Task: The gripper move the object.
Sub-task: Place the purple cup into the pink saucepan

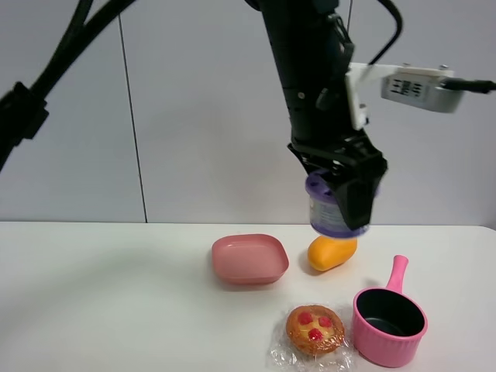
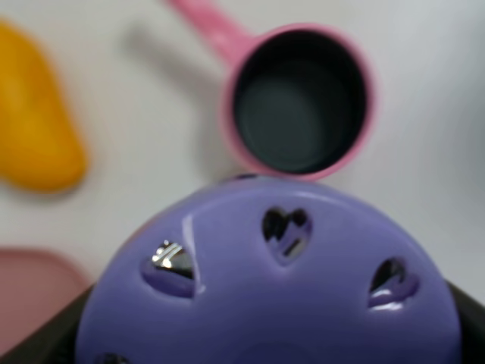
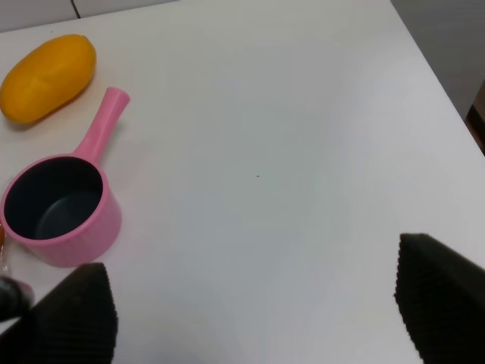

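Carry step in hand: the gripper [image 1: 346,203] pinched the object [image 1: 324,211] between its fingers, aloft, up behind the pink pot [image 1: 385,346]. The next move likely called for a steady descent, then release

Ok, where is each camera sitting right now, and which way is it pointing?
Exterior high: up off the arms, facing table and wall; shows the left claw holding the canister aloft.
Left wrist: looks down past the canister at pot and mango; dark claw edges in corners.
Right wrist: looks down at the table; the open right claw shows.
All three share pot and mango.
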You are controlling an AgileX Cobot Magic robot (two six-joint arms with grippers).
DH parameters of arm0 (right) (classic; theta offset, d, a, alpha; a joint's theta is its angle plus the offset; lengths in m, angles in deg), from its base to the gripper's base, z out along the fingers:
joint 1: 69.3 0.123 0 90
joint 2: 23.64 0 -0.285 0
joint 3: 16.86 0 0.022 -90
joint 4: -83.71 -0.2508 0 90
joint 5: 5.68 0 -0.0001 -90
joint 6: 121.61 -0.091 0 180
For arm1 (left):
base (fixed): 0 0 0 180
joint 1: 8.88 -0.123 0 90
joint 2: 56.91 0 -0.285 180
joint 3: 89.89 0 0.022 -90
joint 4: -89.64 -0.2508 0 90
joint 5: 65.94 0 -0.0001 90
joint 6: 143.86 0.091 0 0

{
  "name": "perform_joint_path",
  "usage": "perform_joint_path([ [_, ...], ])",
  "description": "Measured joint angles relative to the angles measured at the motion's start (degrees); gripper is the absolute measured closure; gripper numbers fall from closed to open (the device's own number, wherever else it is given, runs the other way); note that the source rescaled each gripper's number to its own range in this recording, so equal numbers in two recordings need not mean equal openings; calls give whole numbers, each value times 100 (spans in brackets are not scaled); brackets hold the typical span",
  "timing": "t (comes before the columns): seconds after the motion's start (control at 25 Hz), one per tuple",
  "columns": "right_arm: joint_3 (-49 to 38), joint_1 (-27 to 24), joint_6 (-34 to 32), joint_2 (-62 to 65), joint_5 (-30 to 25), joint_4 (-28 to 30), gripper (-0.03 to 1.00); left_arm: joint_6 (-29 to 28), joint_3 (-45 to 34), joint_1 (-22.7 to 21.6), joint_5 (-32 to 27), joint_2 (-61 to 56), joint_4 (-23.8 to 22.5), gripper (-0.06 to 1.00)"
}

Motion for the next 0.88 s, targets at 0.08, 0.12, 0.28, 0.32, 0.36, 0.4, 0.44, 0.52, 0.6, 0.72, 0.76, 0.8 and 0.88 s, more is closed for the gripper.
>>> perform_joint_path([
  [0.08,0,0,0,0,0,0,-3,7,0,112,96,87,12,94],
  [0.12,0,0,0,0,0,0,-3,7,0,134,151,119,12,94],
  [0.28,0,0,0,0,0,0,-3,18,0,150,367,179,-42,94],
  [0.32,0,0,0,0,0,0,-3,18,0,150,413,179,-55,94],
  [0.36,0,0,0,0,0,0,-3,18,0,163,469,179,-55,94],
  [0.4,0,0,0,0,0,0,-3,18,0,190,514,179,-55,94],
  [0.44,0,0,0,0,0,0,-3,18,0,222,562,183,-55,94],
  [0.52,0,0,0,0,0,0,-3,18,0,277,605,228,-44,94],
  [0.6,0,0,0,0,0,0,-3,18,0,328,618,311,-35,94],
  [0.72,0,0,0,0,0,0,-3,18,0,356,700,480,-30,94],
  [0.76,0,0,0,0,0,0,-3,18,0,358,761,515,-30,94],
  [0.8,0,0,0,0,0,0,-3,18,0,363,822,547,-24,94],
  [0.88,0,0,0,0,0,0,-3,23,0,378,1002,594,-10,94],
])
